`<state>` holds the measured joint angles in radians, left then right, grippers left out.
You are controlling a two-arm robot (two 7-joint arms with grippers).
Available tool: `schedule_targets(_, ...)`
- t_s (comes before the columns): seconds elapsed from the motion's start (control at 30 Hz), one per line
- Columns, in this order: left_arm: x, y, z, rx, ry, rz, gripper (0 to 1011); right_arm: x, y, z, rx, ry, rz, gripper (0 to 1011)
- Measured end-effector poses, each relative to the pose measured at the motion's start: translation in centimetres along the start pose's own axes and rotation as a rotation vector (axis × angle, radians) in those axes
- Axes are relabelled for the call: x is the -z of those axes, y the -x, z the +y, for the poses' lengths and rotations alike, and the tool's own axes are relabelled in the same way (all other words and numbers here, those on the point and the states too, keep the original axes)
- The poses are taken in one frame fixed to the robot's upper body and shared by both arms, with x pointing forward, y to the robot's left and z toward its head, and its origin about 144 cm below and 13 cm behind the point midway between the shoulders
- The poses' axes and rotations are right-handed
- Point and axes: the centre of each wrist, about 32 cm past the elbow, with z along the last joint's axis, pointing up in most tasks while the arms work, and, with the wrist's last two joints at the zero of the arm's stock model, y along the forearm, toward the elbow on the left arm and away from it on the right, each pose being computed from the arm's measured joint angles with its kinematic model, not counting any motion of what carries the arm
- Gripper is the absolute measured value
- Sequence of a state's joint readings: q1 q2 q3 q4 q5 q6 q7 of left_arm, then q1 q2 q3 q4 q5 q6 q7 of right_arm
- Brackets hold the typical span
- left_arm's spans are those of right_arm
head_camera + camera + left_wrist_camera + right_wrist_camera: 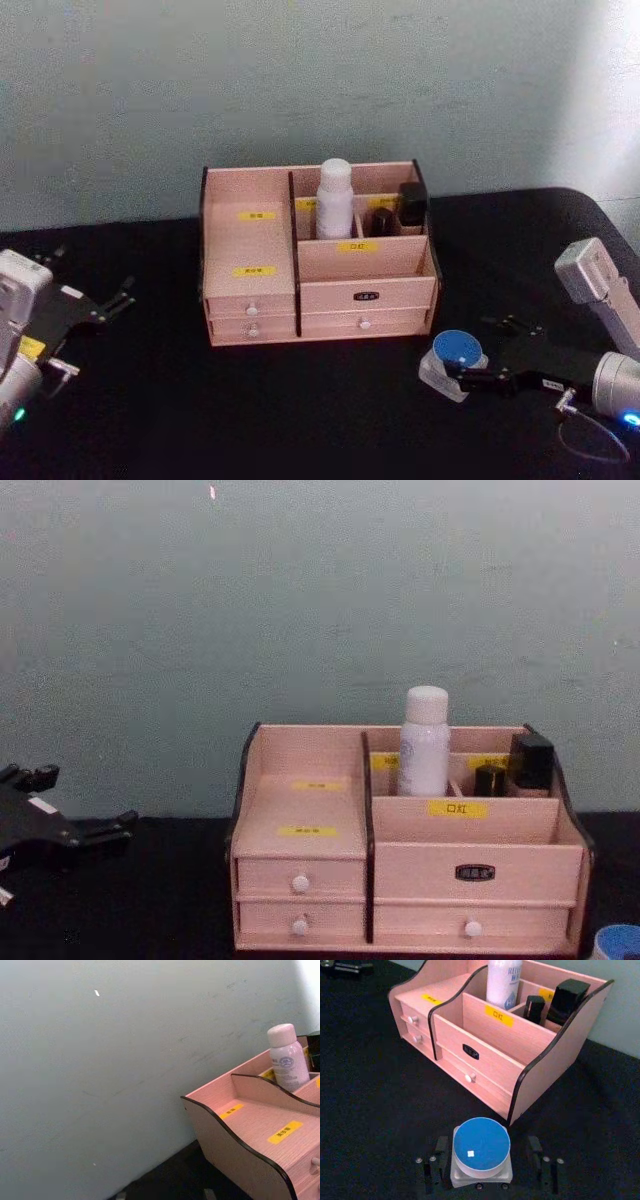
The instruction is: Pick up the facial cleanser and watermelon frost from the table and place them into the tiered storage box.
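Right gripper (489,1160) is resting low with jaws apart, straddling the upright blue-lidded jar (481,1144) on the table (370,1110), just off the organiser's (485,1040) front right corner. White bottle (504,982) is already standing in a rear compartment. Left gripper (118,297) is sitting parked far left.

Head camera looked down on the tiered storage box (250,240) from the front. Chest camera sat lower, facing its drawers (300,878) level. Left wrist camera looked closely past one end toward the wall (100,1060); right wrist camera looked down near the opposite corner. All shared the box.
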<state>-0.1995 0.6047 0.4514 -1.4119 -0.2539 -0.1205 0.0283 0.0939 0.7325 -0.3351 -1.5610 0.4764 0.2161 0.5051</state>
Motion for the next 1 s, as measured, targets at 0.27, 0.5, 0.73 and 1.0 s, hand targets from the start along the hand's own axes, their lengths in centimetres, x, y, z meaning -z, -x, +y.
schedule_targets(0.27, 0.0, 0.0, 0.0, 0.000, 0.000, 0.000, 1001, 0.1, -0.1, 0.5, -0.002, 0.012, 0.004, 1000)
schedule_targets(0.5, 0.0, 0.0, 0.0, 0.000, 0.000, 0.000, 1001, 0.2, -0.3, 0.9, -0.006, 0.019, 0.008, 1000)
schedule_targets(0.73, 0.0, 0.0, 0.0, 0.000, 0.000, 0.000, 1001, 0.3, -0.3, 1.1, -0.015, 0.024, 0.012, 1000)
schedule_targets(1.0, 0.0, 0.0, 0.0, 0.000, 0.000, 0.000, 1001, 0.3, -0.4, 1.2, -0.024, 0.024, 0.018, 1000)
